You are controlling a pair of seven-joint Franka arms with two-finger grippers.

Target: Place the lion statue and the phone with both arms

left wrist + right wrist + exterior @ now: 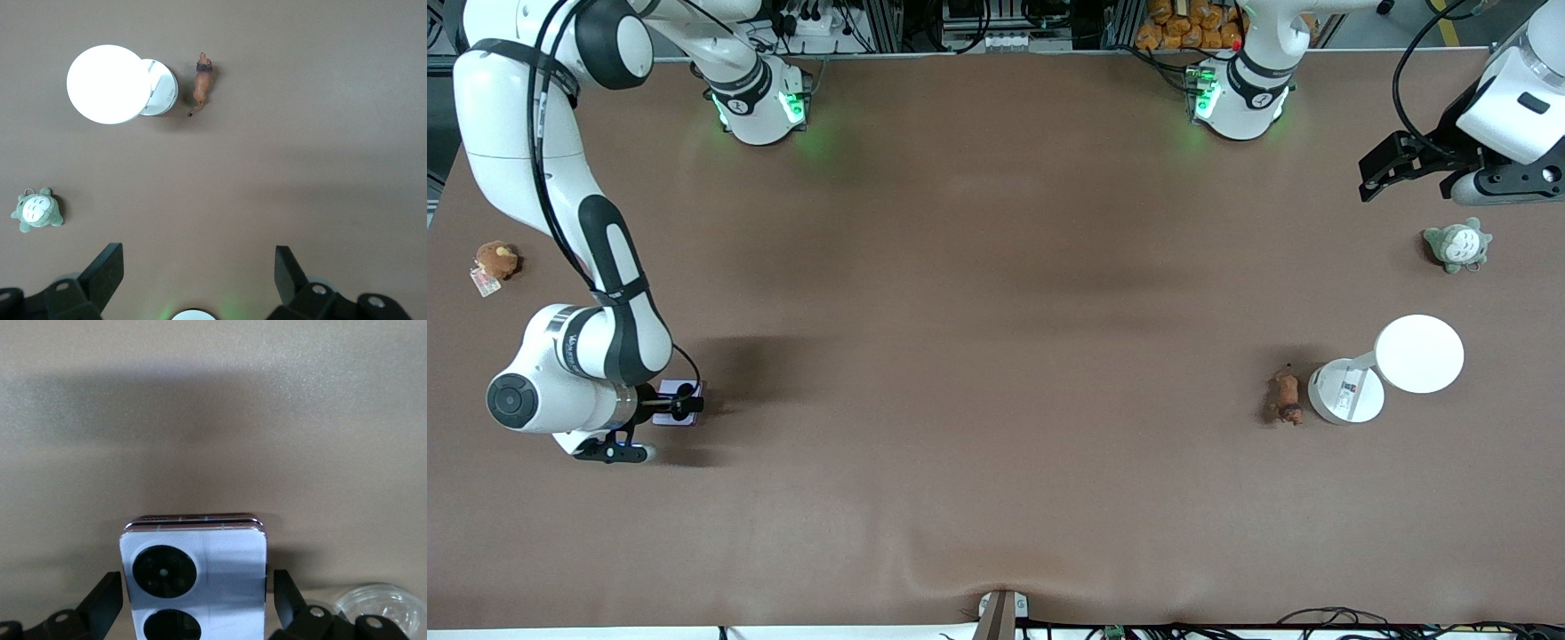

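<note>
Phone (193,580) lies flat on the table (996,356) at the right arm's end, lavender, folded, two black camera circles up. Right gripper (671,409) sits low over it, and the right wrist view shows the fingers (103,600) spread to either side with a gap on each flank, not pinching. Looks set down and let go, though in the front view the wrist hides most of it, so contact with the table is a fair guess only.

Lion statue (1286,396) stands on its feet at the left arm's end of the table, just beside the round base of a white desk lamp (1392,369), apart from it by a thin strip of table. Nothing holds it. Left gripper (1392,169) hangs high over that end of the table, near the grey-green plush (1456,245), fingers (100,273) wide, arm waiting.

Brown plush with tag (494,262) sits at the table edge farther from the front camera than the phone, well apart from it.

Step in hand, as I judge it: release of the phone. Do it well by lifting the right gripper straight up, no sideways drift, so neither finger drags the phone's edge. For the lion, keep the approach on the side away from the lamp base.
</note>
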